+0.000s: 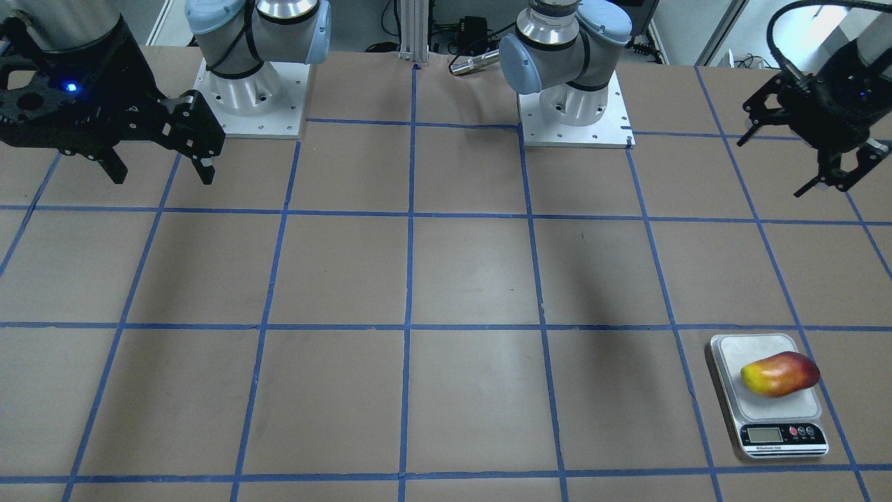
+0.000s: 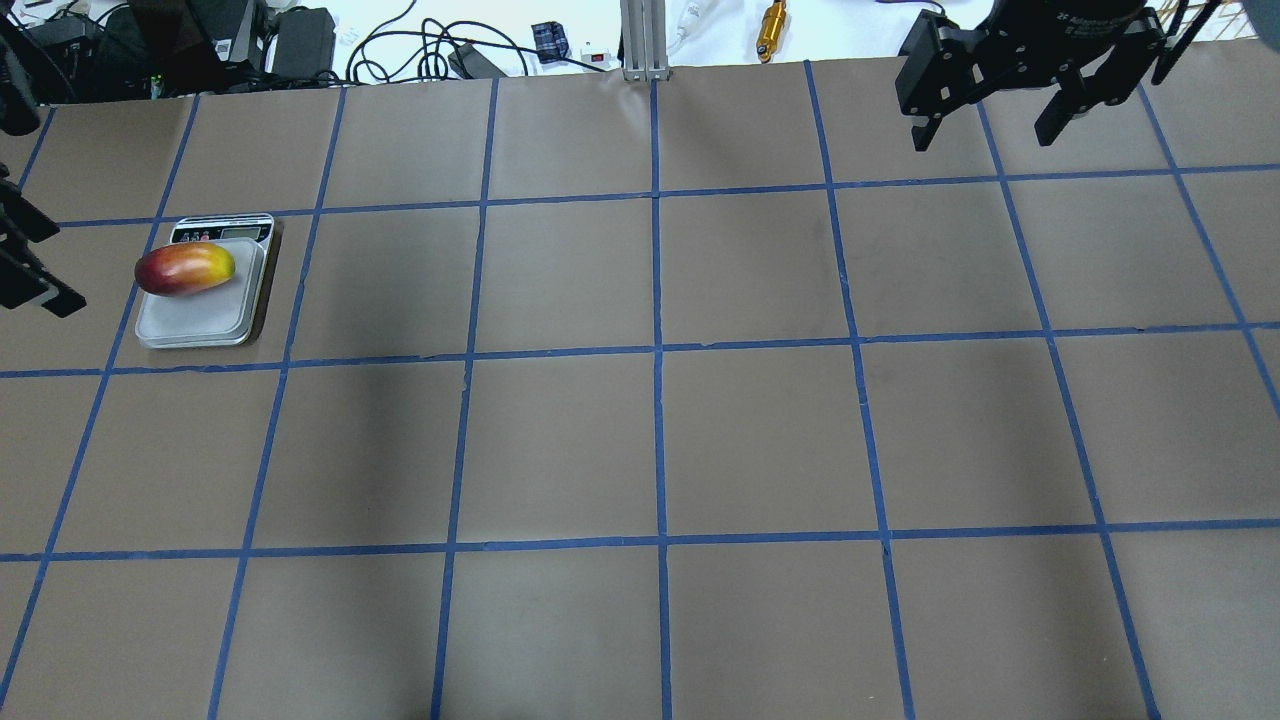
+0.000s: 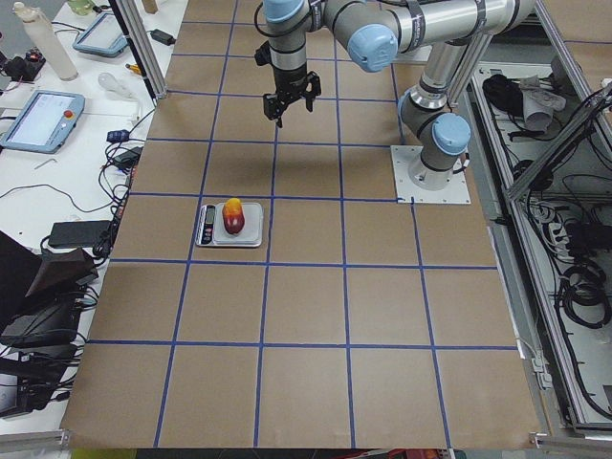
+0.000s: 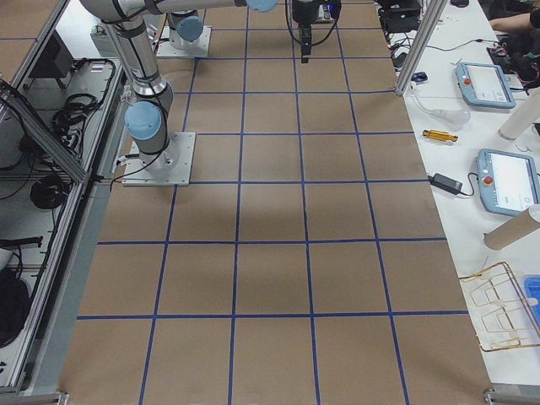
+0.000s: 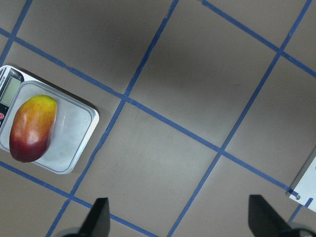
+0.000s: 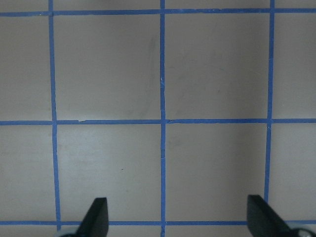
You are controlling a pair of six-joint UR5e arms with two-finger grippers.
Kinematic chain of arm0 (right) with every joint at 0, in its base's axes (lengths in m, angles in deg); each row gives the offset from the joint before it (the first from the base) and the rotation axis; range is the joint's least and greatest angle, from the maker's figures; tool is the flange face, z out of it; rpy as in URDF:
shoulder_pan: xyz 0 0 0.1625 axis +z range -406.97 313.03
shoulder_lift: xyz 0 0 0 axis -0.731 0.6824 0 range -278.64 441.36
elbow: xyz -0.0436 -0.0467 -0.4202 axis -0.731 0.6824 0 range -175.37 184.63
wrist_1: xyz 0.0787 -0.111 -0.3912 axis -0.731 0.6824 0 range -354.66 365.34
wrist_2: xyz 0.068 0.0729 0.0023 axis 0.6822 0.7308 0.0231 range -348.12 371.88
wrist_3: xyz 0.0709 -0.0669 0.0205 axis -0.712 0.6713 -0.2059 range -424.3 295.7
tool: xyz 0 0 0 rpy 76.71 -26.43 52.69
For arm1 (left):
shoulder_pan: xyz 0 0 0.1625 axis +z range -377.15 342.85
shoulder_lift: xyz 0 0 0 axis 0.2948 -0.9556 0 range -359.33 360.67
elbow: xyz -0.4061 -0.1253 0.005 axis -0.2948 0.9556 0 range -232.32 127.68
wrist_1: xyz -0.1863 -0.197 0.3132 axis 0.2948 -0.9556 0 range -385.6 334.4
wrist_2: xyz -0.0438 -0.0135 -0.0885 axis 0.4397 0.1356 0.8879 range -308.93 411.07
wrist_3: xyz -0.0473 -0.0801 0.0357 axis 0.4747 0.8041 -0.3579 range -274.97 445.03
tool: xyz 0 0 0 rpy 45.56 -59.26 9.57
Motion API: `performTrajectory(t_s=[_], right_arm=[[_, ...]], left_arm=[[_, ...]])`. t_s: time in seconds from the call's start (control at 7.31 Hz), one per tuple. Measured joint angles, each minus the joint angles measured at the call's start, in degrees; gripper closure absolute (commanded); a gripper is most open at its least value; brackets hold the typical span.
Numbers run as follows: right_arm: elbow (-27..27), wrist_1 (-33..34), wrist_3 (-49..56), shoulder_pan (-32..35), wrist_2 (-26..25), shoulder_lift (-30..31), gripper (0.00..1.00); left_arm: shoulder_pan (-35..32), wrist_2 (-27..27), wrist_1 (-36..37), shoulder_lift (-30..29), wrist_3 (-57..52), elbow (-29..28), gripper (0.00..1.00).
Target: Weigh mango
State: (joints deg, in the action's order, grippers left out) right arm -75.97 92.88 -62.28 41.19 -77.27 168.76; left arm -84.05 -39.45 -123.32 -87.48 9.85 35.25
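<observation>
The mango (image 1: 779, 374), yellow at one end and red at the other, lies on its side on the platform of a small silver digital scale (image 1: 733, 390). It also shows in the overhead view (image 2: 185, 269) and in the left wrist view (image 5: 33, 127), on the scale (image 5: 74, 143). My left gripper (image 1: 769, 169) is open and empty. It hangs high above the table, off to the side of the scale, and its fingertips (image 5: 101, 217) frame bare table. My right gripper (image 2: 983, 138) is open and empty, high over the far opposite side (image 6: 180, 219).
The table is brown paper with a blue tape grid. The two arm bases (image 1: 251, 97) (image 1: 575, 104) stand on white plates at the robot's edge. Cables, tablets and tools lie beyond the table's edges (image 2: 300, 40).
</observation>
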Motion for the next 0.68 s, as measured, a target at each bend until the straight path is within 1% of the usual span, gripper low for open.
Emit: performTrajectory(t_s=[0.41,0.68], right_arm=[[0.00,0.00,0.00,-0.04,0.04,0.03,0.00],[0.00,0.00,0.00,-0.02,0.04,0.01,0.00]], left_arm=[[-14.87,-0.04,-0.30,0.53,29.88,0.05,0.00],[-20.99,0.01,-0.13,-0.08,46.97,0.06,0.00]])
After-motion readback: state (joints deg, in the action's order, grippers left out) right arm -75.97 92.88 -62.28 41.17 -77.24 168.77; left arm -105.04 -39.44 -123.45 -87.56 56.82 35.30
